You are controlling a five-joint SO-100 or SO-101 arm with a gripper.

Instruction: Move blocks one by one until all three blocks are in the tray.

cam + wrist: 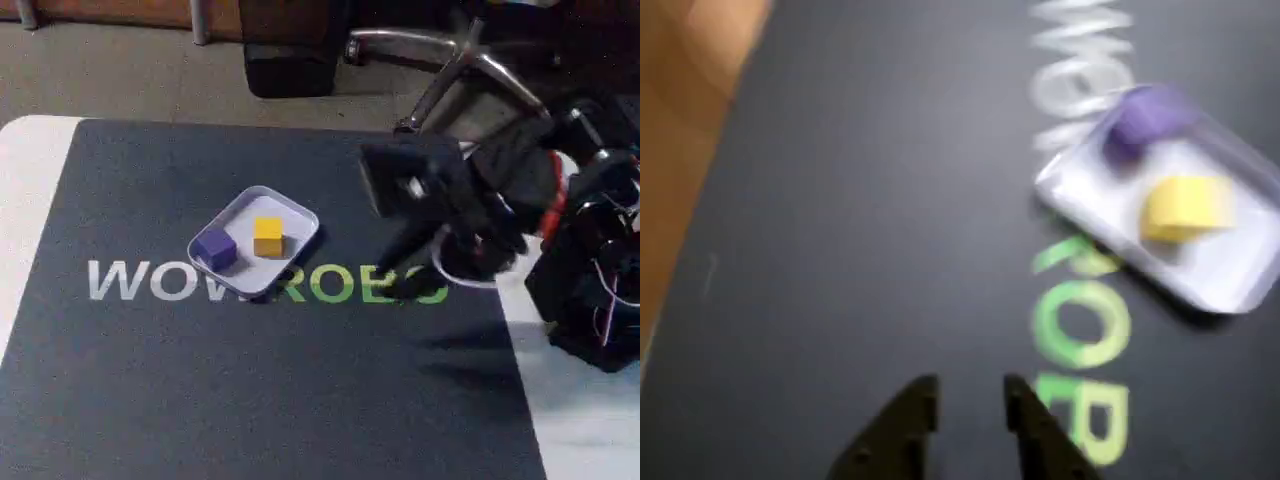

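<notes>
In the fixed view, the shallow, pale lavender-white plastic tray [297, 218] with its raised rim is being shown left of centre on the dark mat [200, 380] with printed lettering. A small purple-blue cube [215, 248] is sitting in the tray's left part and a small yellow cube [267, 236] just beside it, the two apart. The black two-finger gripper [408, 285] is being blurred at centre right, low over the mat and well apart from the tray; its jaw state cannot be told here.

In the wrist view, the gripper [968, 392] is being seen at the bottom edge with its jaws parted by a narrow gap and nothing between them. The tray [1225, 290] and both cubes [1145, 118] [1185, 205] are being smeared at upper right.

The cubes are being judged light, stiff and possibly slippery, best pinched across two opposite flat faces. A third block is not being made out anywhere.
</notes>
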